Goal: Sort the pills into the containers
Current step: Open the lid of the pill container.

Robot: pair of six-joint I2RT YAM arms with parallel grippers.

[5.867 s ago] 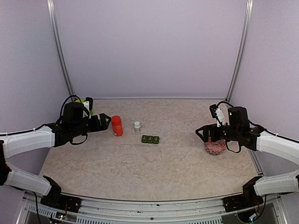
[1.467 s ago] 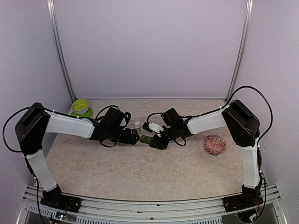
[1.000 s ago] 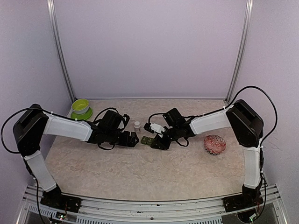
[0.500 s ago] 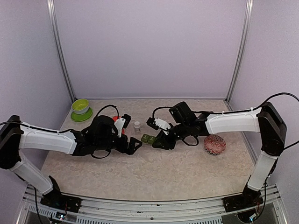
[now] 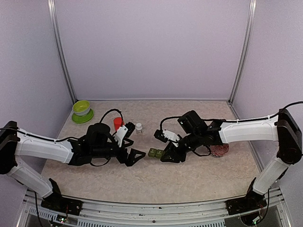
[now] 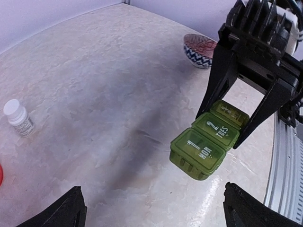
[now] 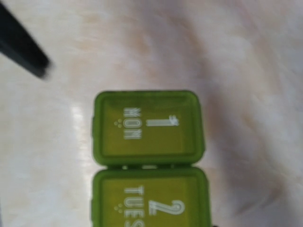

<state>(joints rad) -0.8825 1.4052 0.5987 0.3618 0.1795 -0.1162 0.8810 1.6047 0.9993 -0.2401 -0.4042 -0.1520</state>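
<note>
Since sliding nearer, containers (image 6: 208, 142): three joined dark green plastic boxes.
Right gripper (image 6: 220, 130): pinching their far end.
Left gripper (image 5: 137, 156): spread wide.

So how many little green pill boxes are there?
3, joined in one row: the MON box at the free end, the TUES box in the middle, the third box deepest inside the right gripper. None looks hidden.

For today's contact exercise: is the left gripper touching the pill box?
Apart. The left wrist view shows table between the left gripper and the pill box.
</note>
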